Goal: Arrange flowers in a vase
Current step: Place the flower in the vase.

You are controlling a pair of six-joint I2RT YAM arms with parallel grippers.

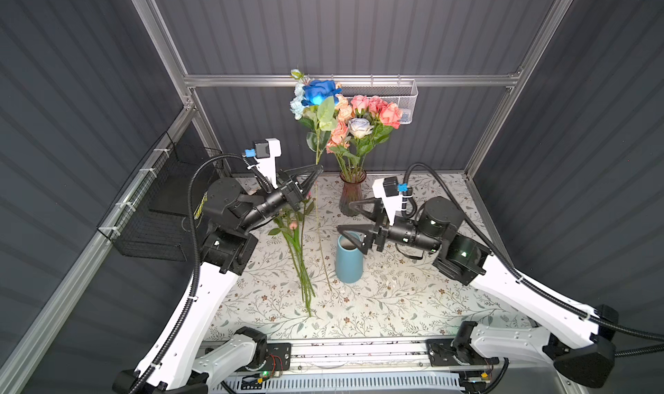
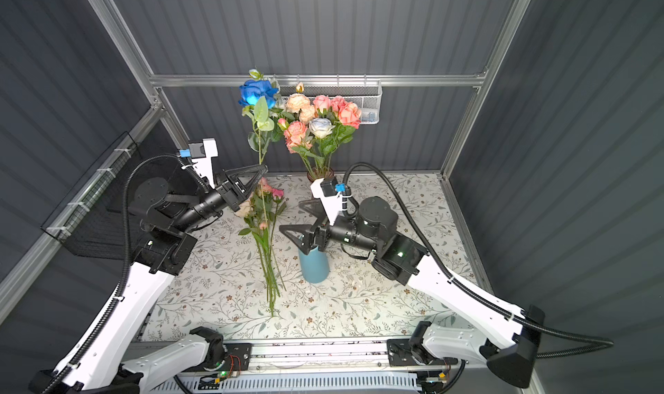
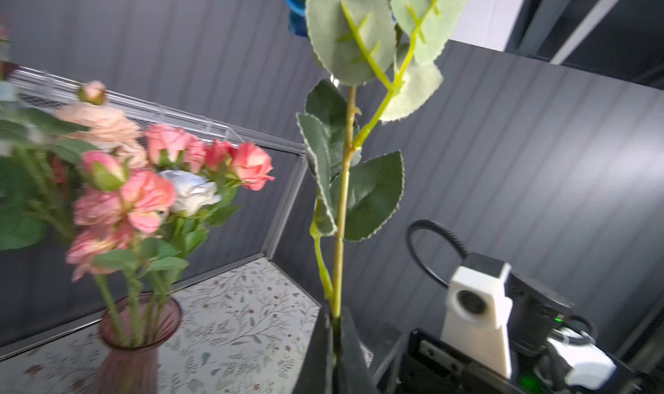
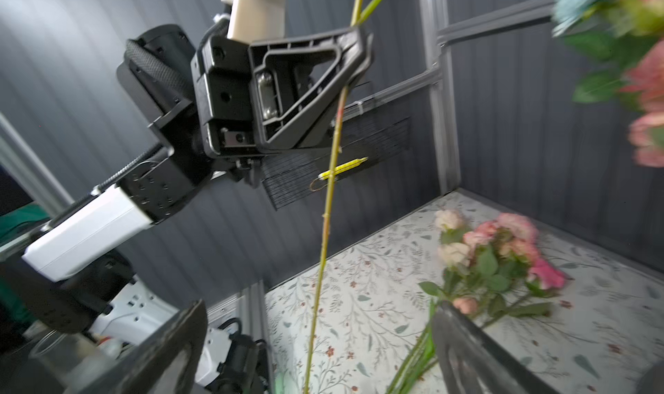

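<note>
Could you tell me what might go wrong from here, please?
1. The left gripper pinches the dark blue rose mid-stem; its long lower stem could catch on a vase rim.
2. The open right gripper hangs close to the blue vase and might knock it.
3. The pink vase already holds a crowded bouquet, so the rose's leaves may snag.

My table [image 1: 413, 302], under a pale sprigged cloth, carries a pink glass vase [image 1: 351, 198] at the back, a blue vase [image 1: 348, 266] mid-table, and loose flowers [image 2: 248, 207] lying beside it.
</note>
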